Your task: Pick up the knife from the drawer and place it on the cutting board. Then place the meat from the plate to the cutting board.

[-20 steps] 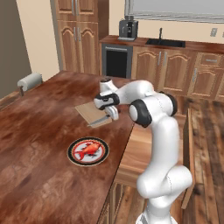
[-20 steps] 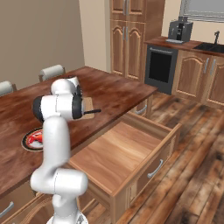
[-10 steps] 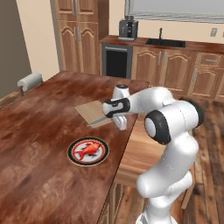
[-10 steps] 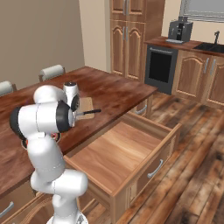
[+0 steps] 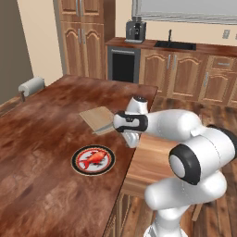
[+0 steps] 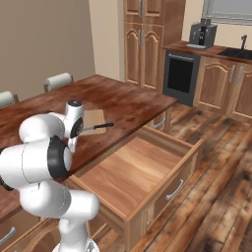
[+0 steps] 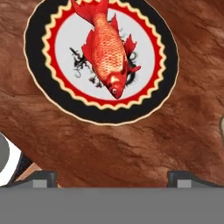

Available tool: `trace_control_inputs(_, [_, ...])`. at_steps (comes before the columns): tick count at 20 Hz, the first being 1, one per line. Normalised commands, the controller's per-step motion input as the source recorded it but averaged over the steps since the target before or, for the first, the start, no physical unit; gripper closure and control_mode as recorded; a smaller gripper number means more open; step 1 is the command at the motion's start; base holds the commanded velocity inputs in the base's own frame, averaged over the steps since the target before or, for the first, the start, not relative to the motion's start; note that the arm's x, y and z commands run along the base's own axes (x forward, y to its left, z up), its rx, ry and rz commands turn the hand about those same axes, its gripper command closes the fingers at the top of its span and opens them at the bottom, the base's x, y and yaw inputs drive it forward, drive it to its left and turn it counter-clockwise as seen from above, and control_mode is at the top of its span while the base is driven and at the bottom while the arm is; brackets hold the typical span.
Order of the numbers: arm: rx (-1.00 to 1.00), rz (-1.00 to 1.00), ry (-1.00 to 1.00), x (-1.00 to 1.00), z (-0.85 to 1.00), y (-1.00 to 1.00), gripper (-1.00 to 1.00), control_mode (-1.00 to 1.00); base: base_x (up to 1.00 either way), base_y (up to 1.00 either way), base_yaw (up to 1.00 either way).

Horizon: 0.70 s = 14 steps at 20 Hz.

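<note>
1. Red-orange meat (image 7: 107, 48) lies on the plate (image 5: 93, 160), on the dark table (image 5: 41, 139).
2. Knife (image 6: 96, 127) rests on the cutting board (image 5: 96, 119), at the plate's 12 o'clock.
3. Hand (image 7: 111, 177) hovers beside the plate, spread wide, empty.
4. Drawer (image 6: 133, 172) stands pulled out.

**Hand view: plate and meat on table**

Round plate (image 7: 48, 94) with black rim, red scalloped ring, white centre, resting on dark reddish wooden table (image 7: 144, 153). Red-orange, fish-shaped meat (image 7: 106, 49) lying on plate centre. Two dark fingertips (image 7: 41, 177) set wide apart at bottom.
</note>
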Motion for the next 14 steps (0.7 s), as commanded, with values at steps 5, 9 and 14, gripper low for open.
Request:
trace_control_inputs(5, [0.01, 0.06, 0.13, -0.04, 0.21, 0.37, -1.00, -1.00, 0.00, 0.00, 0.00])
trace_control_inputs(9, [0.00, 0.09, 0.10, 0.00, 0.03, 0.38, -1.00, -1.00, 0.00, 0.00, 0.00])
trace_control_inputs(14, [0.00, 0.12, 0.04, 0.00, -0.01, 0.34, -1.00, -1.00, 0.00, 0.00, 0.00])
